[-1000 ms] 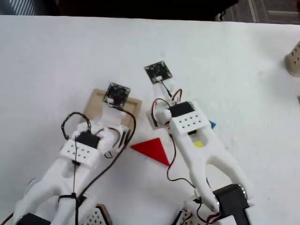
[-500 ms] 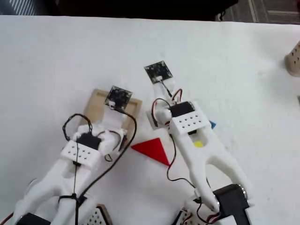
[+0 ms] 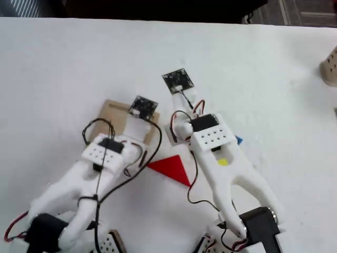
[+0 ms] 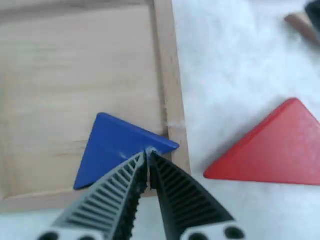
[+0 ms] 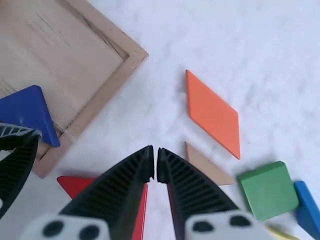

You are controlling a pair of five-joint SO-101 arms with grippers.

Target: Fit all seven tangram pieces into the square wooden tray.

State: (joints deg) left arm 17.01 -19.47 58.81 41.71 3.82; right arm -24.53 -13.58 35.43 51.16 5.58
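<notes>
Though arms hide most of tray from above — left pincer, right pincer both closed tight.

White tabletop under even light, dark room beyond its far edge.

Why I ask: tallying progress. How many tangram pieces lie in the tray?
1: the blue triangle, in the wooden tray, its tip at the rim. The left arm may hide more.

Triangle lies in tray, perhaps touching wall.
</notes>
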